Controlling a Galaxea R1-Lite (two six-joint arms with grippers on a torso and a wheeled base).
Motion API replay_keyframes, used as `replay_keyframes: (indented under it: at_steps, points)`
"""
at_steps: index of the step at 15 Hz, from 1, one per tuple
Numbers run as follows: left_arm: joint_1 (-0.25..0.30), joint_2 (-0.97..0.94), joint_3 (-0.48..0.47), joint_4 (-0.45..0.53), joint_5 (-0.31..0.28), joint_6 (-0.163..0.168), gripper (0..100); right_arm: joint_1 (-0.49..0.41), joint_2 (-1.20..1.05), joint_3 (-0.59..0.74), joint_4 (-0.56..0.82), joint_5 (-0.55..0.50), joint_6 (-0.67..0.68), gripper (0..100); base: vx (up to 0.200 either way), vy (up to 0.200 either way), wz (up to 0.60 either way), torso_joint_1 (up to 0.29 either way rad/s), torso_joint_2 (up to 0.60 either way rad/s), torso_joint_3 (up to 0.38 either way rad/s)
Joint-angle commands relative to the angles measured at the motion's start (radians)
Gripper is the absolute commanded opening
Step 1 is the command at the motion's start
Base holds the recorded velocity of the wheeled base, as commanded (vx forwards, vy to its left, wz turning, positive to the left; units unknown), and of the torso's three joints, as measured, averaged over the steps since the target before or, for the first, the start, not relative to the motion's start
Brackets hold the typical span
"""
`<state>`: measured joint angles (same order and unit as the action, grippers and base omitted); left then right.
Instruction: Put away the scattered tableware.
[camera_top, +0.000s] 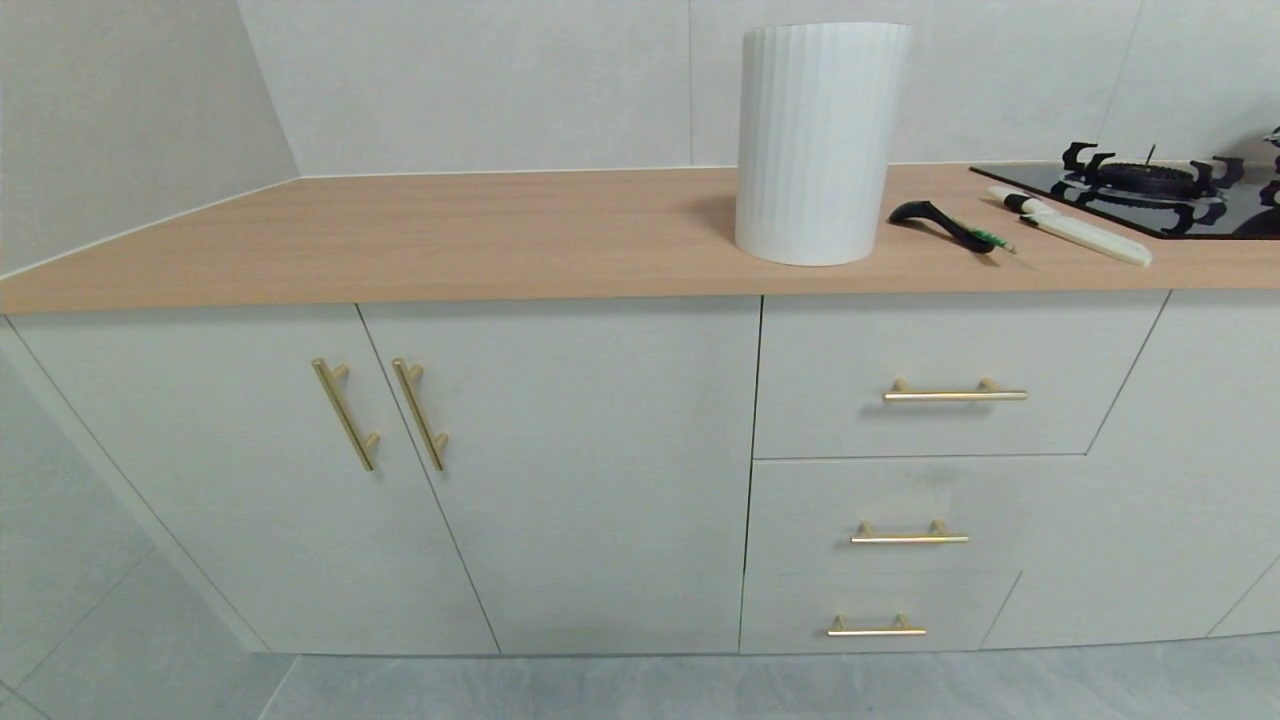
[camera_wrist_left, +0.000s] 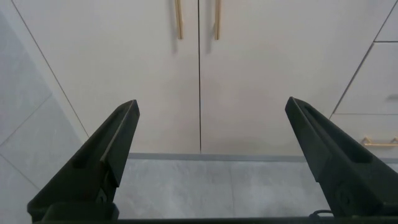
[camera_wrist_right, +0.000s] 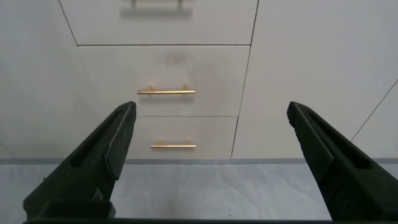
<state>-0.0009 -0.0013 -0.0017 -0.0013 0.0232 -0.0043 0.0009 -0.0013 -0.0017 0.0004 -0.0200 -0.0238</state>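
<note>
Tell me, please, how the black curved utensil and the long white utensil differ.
The black curved utensil is short and bent; the long white utensil is straight. The black one lies nearer the white ribbed cylinder, the white one nearer the black hob. Both lie flat.

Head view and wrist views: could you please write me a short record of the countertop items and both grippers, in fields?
surface: wooden countertop
container: white ribbed container, upright on the countertop
utensils: black-handled tool lying beside the container, apart from it; white utensil at the hob edge
left gripper: open, facing double doors
right gripper: open, facing drawers
</note>
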Motion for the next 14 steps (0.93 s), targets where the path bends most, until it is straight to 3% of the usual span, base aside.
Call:
replay_keyframes:
  at_steps: [1, 3, 5, 11, 14]
  points:
    - [0.001, 0.001, 0.0, 0.0, 0.0, 0.0, 100, 0.002, 0.006, -0.001, 0.0, 0.002, -0.016, 100, 0.0, 0.0, 0.0, 0.0, 0.0, 0.0]
    - [-0.001, 0.001, 0.0, 0.0, 0.001, 0.0, 100, 0.008, 0.05, -0.066, 0.0, 0.025, -0.022, 100, 0.0, 0.0, 0.0, 0.0, 0.0, 0.0]
    - [0.001, 0.001, 0.0, 0.0, 0.0, 0.0, 100, 0.036, 0.239, -0.256, 0.007, 0.104, 0.042, 100, 0.0, 0.0, 0.0, 0.0, 0.0, 0.0]
    - [-0.001, 0.001, 0.0, 0.0, 0.001, 0.0, 100, 0.042, 0.854, -0.627, 0.001, 0.112, 0.025, 100, 0.0, 0.0, 0.0, 0.0, 0.0, 0.0]
    - [0.001, 0.001, 0.0, 0.0, 0.001, 0.0, 100, 0.044, 1.06, -0.724, 0.001, 0.112, 0.024, 100, 0.0, 0.0, 0.0, 0.0, 0.0, 0.0]
